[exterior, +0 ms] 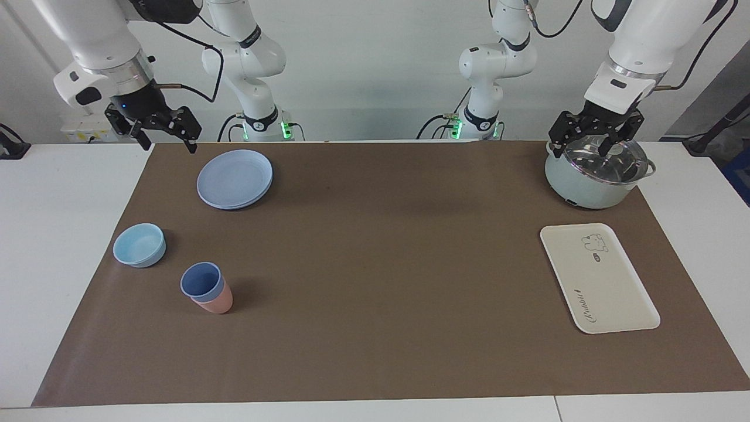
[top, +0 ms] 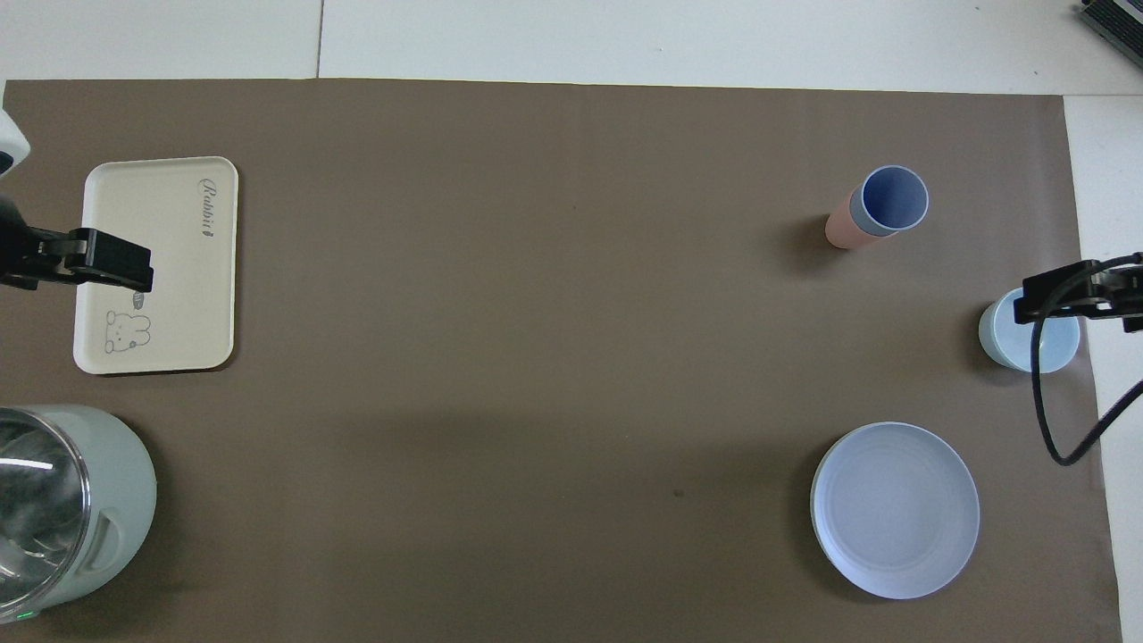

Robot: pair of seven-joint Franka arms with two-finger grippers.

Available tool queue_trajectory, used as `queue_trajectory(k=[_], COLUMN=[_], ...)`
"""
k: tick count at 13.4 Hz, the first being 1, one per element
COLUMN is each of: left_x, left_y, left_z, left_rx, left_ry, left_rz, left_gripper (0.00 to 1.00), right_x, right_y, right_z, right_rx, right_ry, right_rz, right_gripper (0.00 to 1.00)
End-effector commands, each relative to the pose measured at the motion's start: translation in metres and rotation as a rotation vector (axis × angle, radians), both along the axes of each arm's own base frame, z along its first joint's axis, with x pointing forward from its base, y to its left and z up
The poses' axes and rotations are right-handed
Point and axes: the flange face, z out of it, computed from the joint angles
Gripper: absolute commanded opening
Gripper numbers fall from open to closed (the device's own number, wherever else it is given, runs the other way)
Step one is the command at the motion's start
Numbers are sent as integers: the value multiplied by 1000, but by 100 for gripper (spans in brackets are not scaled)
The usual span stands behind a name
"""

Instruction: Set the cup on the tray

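Blue cup (exterior: 201, 280) upright, well apart from cream tray (exterior: 609, 293).

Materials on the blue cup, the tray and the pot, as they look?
Blue cup: probably matte plastic, with flat even colour and no glare; it sits nested in a pink cup.
Tray: likely plastic or melamine, smooth cream with printed artwork.
Pot: smooth pale-green body, material unclear; lid looks like glass, rimmed in shiny metal.

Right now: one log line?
blue cup nested in pink cup | tray bare | left gripper, right gripper raised, waiting
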Motion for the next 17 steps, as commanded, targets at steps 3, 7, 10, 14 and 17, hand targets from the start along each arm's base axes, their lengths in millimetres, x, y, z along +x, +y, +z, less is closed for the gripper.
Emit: queue_trajectory(k=[3, 7, 10, 14, 17], left_x=[-7, -6, -4, -3, -2], left_y=[-4, -4, -4, 0, 1], left_z=[0, -1, -3, -5, -7], left_rx=[27, 26, 26, 24, 23], left_ry=[-7, -27, -38, -54, -61], left_rz=[1, -3, -3, 3, 7], left_gripper=[100, 100, 100, 100, 100], right_x=[-4, -2, 17, 33, 40], right_y=[-6, -17, -34, -82, -122], right_z=[0, -4, -26, -70, -123], right_rx=[21, 21, 5, 120, 267], right_ry=[-3, -30, -183, -351, -496], right_rz=[-5, -2, 156, 370, 548], right_gripper=[100, 100, 100, 100, 100])
